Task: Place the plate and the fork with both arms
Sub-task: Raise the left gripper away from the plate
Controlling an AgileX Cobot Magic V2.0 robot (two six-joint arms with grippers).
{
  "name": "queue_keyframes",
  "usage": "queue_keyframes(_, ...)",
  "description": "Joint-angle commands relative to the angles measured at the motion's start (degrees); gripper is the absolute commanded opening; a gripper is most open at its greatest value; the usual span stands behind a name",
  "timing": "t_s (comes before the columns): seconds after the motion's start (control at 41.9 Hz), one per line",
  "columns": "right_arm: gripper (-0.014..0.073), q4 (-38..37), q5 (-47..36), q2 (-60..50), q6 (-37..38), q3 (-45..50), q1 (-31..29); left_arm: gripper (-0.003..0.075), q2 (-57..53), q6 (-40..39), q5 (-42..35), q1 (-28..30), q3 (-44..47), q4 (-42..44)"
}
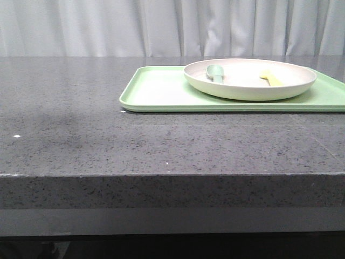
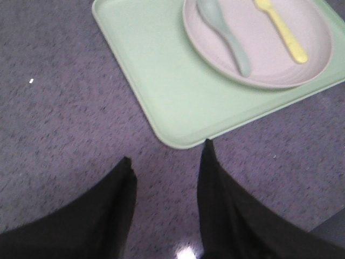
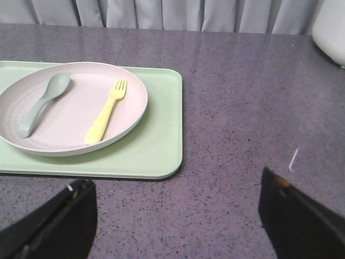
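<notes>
Plate (image 1: 250, 79) lay on the green tray (image 1: 156, 91), toward the right half of the desk (image 1: 108, 145). Fork (image 3: 107, 111) and spoon (image 3: 43, 102) rested inside it, well apart, the fork on the right-hand side, the spoon on the left.

Left tool (image 2: 164, 178) hung over bare desk just short of the tray's near corner, jaws parted and holding nothing; the plate lay ahead of it and to the right. Right tool (image 3: 175, 210) was spread wide, also empty, beside the tray's right end.

The fork's long axis ran roughly front to back, handle toward the robot, tines away. In my judgement the right arm stood nearer the fork, the left better set for the plate's rim.
</notes>
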Motion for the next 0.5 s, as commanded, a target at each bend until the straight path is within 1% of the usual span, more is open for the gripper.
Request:
queue_keyframes(0.0,0.0631,-0.77,-4.52,0.75,-0.28,-1.79,-0.32,0.0283,-5.06,6.67,-3.92,2.57,4.41,-6.99)
queue_keyframes(0.072,0.0631,-0.77,-4.52,0.75,-0.28,-1.79,-0.32,0.0283,-7.76,13.29,-3.67,4.05,8.48,-12.09)
queue_keyframes(0.167,0.0631,-0.77,-4.52,0.75,-0.28,-1.79,-0.32,0.0283,-11.64,17.44,-3.77,4.51,13.31,-14.3)
queue_keyframes(0.287,0.0631,-0.77,-4.52,0.75,-0.28,-1.79,-0.32,0.0283,-16.49,18.07,-3.77,4.51,17.62,-14.19)
queue_keyframes(0.478,0.0631,-0.77,-4.52,0.75,-0.28,-1.79,-0.32,0.0283,-22.49,18.07,-3.67,4.51,21.16,-13.77)
